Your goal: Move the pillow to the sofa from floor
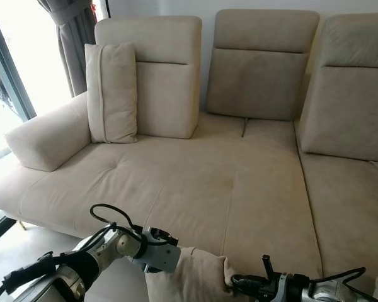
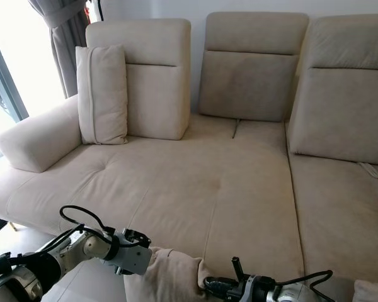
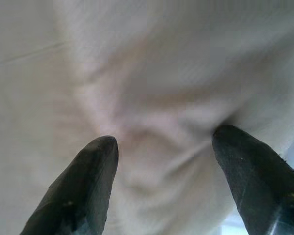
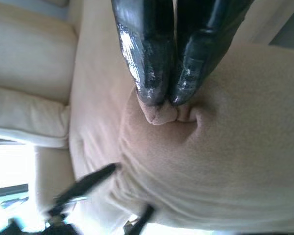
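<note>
While right gripper (image 4: pixel 167 100) fingers pinch its corner, beige pillow (image 1: pixel 189 277) bunches; left gripper (image 3: pixel 161 161) fingers spread against it.

The sofa (image 1: pixel 195 182) spreads wide before me, its seat running left to right; three back cushions (image 1: pixel 261 66) stand along its rear. An upright pillow (image 1: pixel 111 93) leans against the leftmost back cushion, just beside the armrest (image 1: pixel 47 138) at my far left; behind that hangs a curtain (image 1: pixel 75 38) beside the window (image 1: pixel 3 82). Nearest me — at the seat's front edge — is the held pillow (image 1: pixel 189 277), between my left claw (image 1: pixel 167 255) and my right claw (image 1: pixel 236 283).
</note>
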Motion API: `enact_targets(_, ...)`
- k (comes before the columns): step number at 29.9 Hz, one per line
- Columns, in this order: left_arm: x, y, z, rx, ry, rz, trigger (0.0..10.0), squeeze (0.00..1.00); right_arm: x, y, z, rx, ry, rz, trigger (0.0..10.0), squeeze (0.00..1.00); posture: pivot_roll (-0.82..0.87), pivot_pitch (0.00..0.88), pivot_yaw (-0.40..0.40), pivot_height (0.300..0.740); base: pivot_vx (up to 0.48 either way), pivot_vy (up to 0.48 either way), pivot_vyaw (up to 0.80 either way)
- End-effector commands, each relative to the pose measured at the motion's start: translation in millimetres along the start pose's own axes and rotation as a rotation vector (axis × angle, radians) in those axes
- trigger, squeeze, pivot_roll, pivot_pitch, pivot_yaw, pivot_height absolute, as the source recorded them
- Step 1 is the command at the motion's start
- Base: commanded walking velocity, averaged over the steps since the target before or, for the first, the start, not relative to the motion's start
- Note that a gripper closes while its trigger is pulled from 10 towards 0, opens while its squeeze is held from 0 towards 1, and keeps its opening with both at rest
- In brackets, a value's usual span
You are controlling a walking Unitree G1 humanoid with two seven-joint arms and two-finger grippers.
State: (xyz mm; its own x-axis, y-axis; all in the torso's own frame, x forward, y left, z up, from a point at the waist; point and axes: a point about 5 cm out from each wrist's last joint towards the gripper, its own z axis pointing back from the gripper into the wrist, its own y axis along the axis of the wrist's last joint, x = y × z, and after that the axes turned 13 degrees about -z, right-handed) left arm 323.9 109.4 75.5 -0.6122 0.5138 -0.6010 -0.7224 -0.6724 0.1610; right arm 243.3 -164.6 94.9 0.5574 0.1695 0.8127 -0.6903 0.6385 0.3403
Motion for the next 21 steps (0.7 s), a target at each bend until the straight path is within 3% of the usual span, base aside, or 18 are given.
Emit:
enact_targets(1, 13.3, 0, -3.8, -0.009, -0.076, -0.007, 10.0, 0.00, 3.1, 8, -4.9, 0.043, 0.002, 0.026, 0.0, 0.00, 0.15, 0.000, 0.036, 0.545, 0.000, 0.000, 0.00)
enact_targets(3, 22.1, -4, -4.4, -0.035, -0.131, 0.010, 10.0, 0.00, 5.5, 12, -4.5, 0.064, -0.003, 0.038, 0.0, 0.00, 0.15, 0.000, 0.031, 0.545, 0.000, 0.000, 0.00)
enact_targets(8, 24.0, -7, -4.6, -0.053, -0.146, 0.027, 10.0, 0.00, 8.0, 16, -3.9, 0.084, -0.011, 0.048, 0.0, 0.00, 0.15, 0.000, 0.029, 0.545, 0.000, 0.000, 0.00)
enact_targets(18, 8.2, -4, -8.8, -0.053, 0.002, 0.133, 10.0, 0.00, 12.0, 20, -6.2, 0.114, -0.065, 0.051, 0.0, 0.00, 0.15, 0.000, 0.030, 0.545, 0.000, 0.000, 0.00)
enact_targets(19, 8.9, -3, -9.6, -0.042, 0.006, 0.151, 8.0, 0.00, 13.3, 20, -6.0, 0.113, -0.078, 0.051, 0.0, 0.00, 0.15, 0.000, 0.030, 0.545, 0.000, 0.000, 0.00)
enact_targets(20, 9.3, -1, -10.5, -0.031, 0.011, 0.162, 2.7, 0.00, 14.5, 19, -5.6, 0.108, -0.091, 0.050, 0.0, 0.00, 0.15, 0.000, 0.028, 0.545, 0.000, 0.000, 0.00)
enact_targets(21, 9.3, -1, -10.5, -0.031, 0.011, 0.162, 2.7, 0.00, 14.5, 19, -5.6, 0.108, -0.091, 0.050, 0.0, 0.00, 0.15, 0.000, 0.028, 0.545, 0.000, 0.000, 0.00)
